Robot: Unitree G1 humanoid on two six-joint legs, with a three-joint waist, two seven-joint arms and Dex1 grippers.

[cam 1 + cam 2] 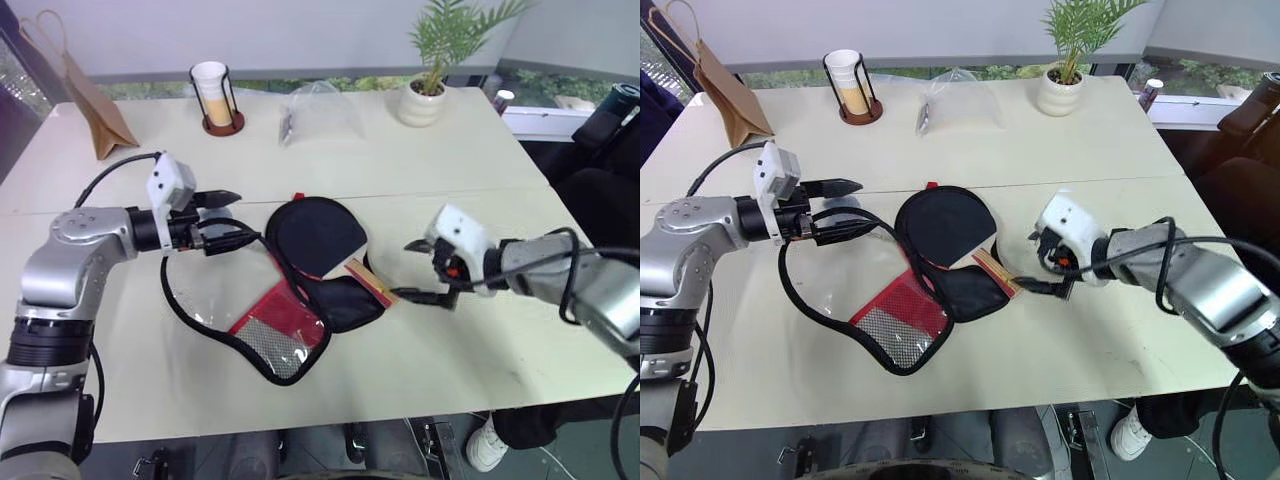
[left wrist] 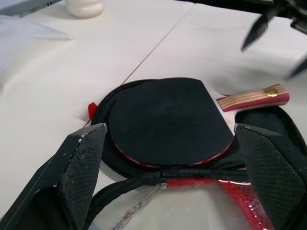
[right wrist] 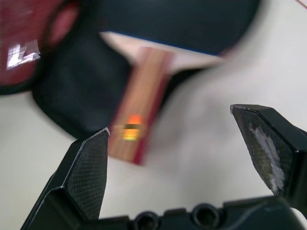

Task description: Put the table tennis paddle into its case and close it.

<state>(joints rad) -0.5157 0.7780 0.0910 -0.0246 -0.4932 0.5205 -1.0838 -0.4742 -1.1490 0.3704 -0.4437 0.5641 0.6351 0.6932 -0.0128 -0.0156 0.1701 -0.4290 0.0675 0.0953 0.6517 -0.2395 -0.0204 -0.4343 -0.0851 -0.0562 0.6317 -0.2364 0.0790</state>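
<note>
Paddle lay in the opened case at table centre, its handle poking out toward four o'clock. Left gripper, at nine o'clock, had spread fingers with the case's rim between them. Right gripper hovered released beside the handle. A careless nudge there, I thought, might skew the paddle and block the zip.

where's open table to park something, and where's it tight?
Free: the near strip of the table in front of the case; the stretch between the plastic bag and the case; the far right part in front of the potted plant. Crowded: the middle, where the left gripper, the paddle on the open case and the right gripper sit close together.
</note>
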